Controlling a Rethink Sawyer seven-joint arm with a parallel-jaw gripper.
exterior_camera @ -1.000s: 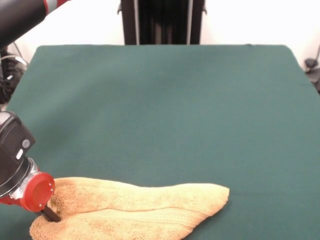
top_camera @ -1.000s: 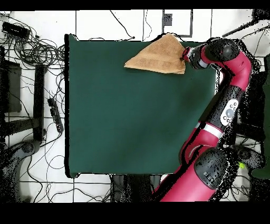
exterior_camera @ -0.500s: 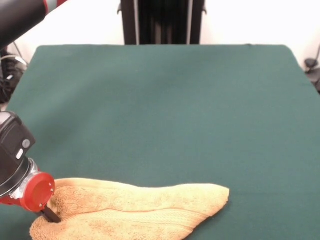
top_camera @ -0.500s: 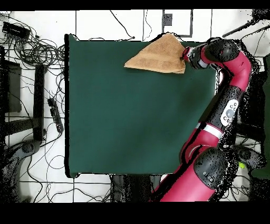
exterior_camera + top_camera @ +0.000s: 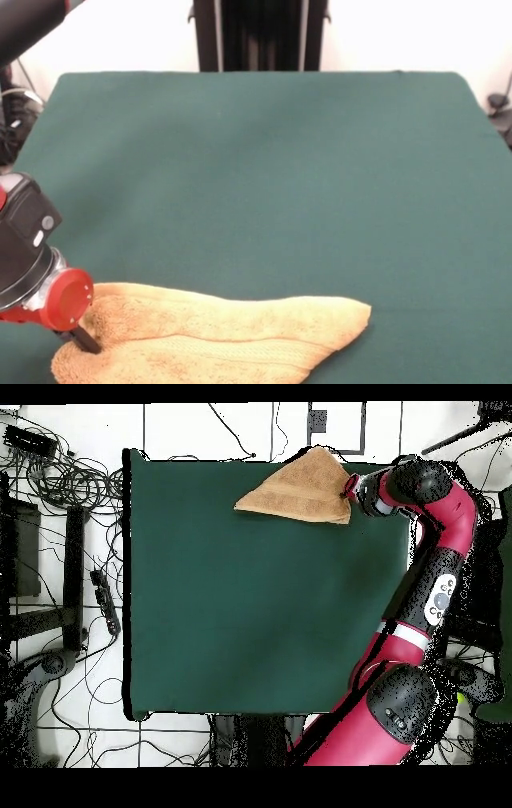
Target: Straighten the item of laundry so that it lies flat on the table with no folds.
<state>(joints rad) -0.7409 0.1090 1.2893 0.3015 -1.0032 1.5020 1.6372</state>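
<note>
Front view: against the frame one second back, the pincer [image 5: 82,339] and its red collar sit slightly further right and a touch higher, and the towel [image 5: 216,336] has shifted with it, its pointed tip now marginally further right. Only one dark tip of the pincer shows, pressed into the towel's left end; the pincer is clamped on the cloth. The towel lies folded into a tapering wedge at the desk's [image 5: 264,176] near edge, left of centre, its lower part cut off by the picture's bottom.

Overhead view: the towel [image 5: 298,490] sits at the desk's [image 5: 260,614] top edge, one corner overhanging it, with the pincer [image 5: 350,487] at its right end. Cables [image 5: 60,479] lie on the floor off the desk's left side. All remaining desk surface is open green cloth.
</note>
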